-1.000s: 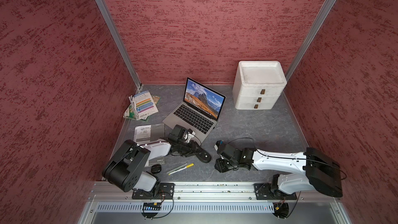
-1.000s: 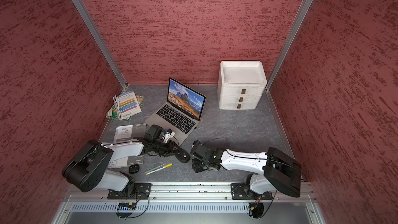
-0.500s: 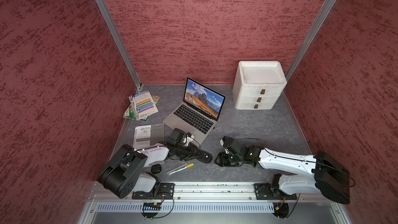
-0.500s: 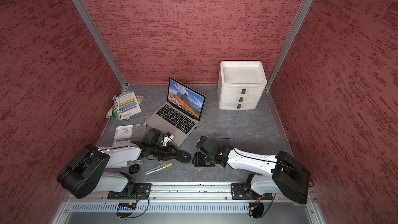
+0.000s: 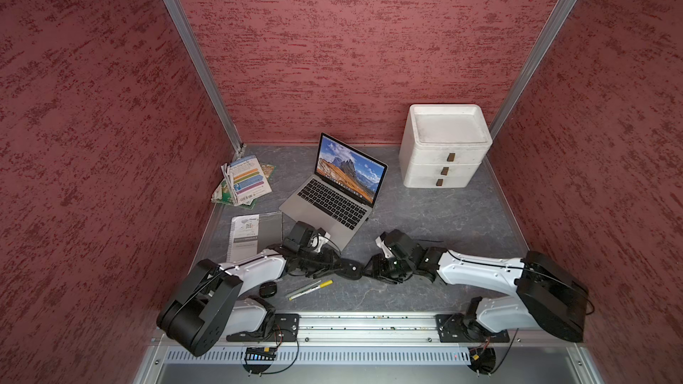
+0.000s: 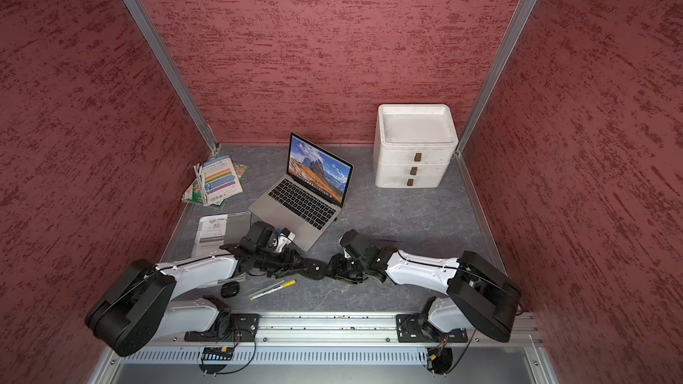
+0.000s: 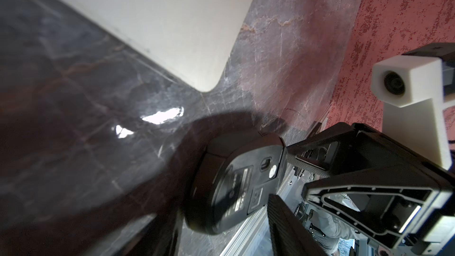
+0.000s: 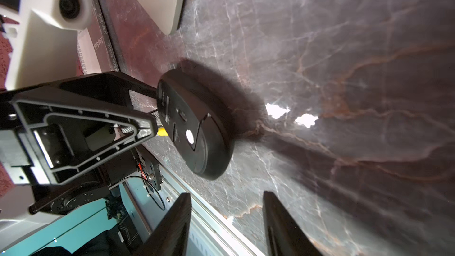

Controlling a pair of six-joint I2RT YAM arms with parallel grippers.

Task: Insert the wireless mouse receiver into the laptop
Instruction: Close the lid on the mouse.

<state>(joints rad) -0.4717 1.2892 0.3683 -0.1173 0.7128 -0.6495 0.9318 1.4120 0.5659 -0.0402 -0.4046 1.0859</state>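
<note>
Tools of both arms lie low over the table (image 5: 425, 223), tips facing each other across a black mouse (image 8: 197, 124). The right tool (image 8: 226, 194) has its fingers spread with nothing between them, and the mouse sits just ahead of it. The left tool (image 8: 154, 104) has both fingertips at the mouse's edge, but whether they pinch it or only touch it I cannot tell. The mouse stands tilted on its side, and both wrist views show its labelled underside. Near the left arm lie a yellow-capped pen (image 5: 310, 287) and a small black oval piece (image 5: 267, 289). The laptop (image 5: 332, 201) stands open behind the left tool, its screen showing mountains and its front corner close to that arm's wrist. A printed sheet (image 5: 255, 232) lies beside it, with leaflets (image 5: 244, 182) further back. A white drawer unit (image 5: 443, 164) stands in the far right corner.
</note>
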